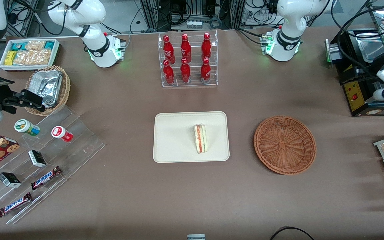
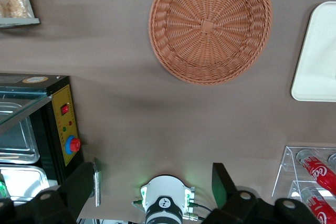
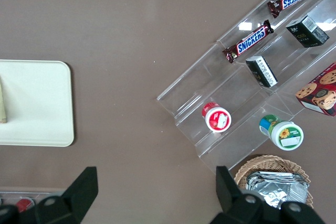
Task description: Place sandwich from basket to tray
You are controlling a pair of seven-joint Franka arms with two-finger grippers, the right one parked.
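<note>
Already the sandwich (image 1: 200, 138) is lying on the tray (image 1: 172, 140), basket (image 1: 284, 144) sitting empty. Jaws (image 2: 155, 192) hanging released, high over the bench; little risk remaining, maybe clipping the bottle rack (image 1: 188, 60) retracting.

A brown table (image 1: 192, 200) carries a cream tray (image 1: 175, 140) at its middle, with a round wicker basket (image 1: 284, 144) beside it toward the working arm's end. A clear rack of red bottles (image 1: 188, 60) stands farther from the front camera than the tray. At the parked arm's end lie a stepped clear stand (image 1: 45, 160), a tan basket (image 1: 63, 91) and a white bin (image 1: 28, 53), while the gripper (image 2: 152, 192) hangs open above the table near a black machine (image 1: 362, 93).
</note>
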